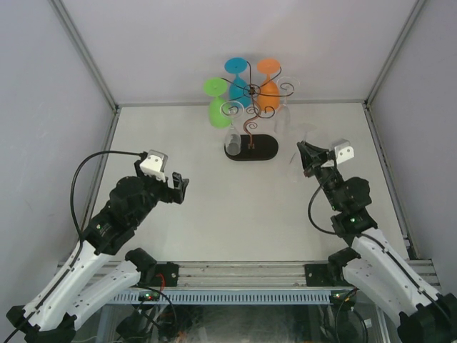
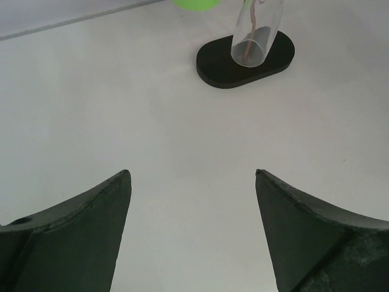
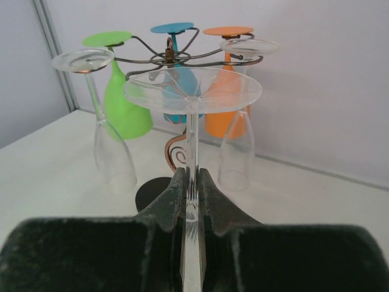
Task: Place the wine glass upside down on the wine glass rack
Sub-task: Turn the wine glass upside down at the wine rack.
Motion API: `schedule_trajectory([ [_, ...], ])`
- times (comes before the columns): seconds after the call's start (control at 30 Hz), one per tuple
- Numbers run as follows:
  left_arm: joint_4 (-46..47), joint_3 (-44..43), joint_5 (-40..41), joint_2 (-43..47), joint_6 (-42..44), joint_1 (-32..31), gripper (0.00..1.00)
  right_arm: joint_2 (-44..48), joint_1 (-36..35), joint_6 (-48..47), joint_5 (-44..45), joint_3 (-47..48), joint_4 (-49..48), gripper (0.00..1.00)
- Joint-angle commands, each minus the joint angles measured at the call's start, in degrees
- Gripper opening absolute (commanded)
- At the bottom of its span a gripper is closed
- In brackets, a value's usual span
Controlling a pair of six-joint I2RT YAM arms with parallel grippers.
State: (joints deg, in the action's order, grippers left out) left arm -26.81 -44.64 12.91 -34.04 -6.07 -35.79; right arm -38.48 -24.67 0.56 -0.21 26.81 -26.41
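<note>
One wine glass rack [image 3: 167, 58] is seen, set on one black oval base [image 1: 265, 148]. Six stemmed glasses are counted in all. Three are coloured: one green glass [image 3: 124, 112], one blue glass [image 3: 172, 28] and one orange glass [image 3: 228, 30]. Three are clear: one left clear glass [image 3: 112, 152], one right clear glass [image 3: 237, 158] and one wine glass [image 3: 193, 91] nearest the right wrist camera. Two arms are counted, one left arm [image 1: 107, 221] and one right arm [image 1: 357, 214]. Two grippers are counted with them: one left gripper [image 2: 191, 176] and one right gripper [image 3: 192, 182].
</note>
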Motion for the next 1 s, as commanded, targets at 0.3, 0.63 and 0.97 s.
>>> schedule_trajectory([
  [0.3, 1.0, 0.4, -1.5, -0.9, -0.8, 1.7, 0.86, -21.4, 7.3, -0.3, -18.7, 13.7, -14.0, 0.00],
  [0.63, 1.3, 0.8, -2.8, -1.3, -0.6, 3.0, 0.86, -28.9, 10.2, -0.6, -26.0, 19.2, -15.8, 0.00],
  [0.97, 1.1, 0.8, -3.6, -1.9, -0.4, 3.5, 0.87, -34.8, 11.5, 0.1, -31.5, 22.4, -18.1, 0.00],
])
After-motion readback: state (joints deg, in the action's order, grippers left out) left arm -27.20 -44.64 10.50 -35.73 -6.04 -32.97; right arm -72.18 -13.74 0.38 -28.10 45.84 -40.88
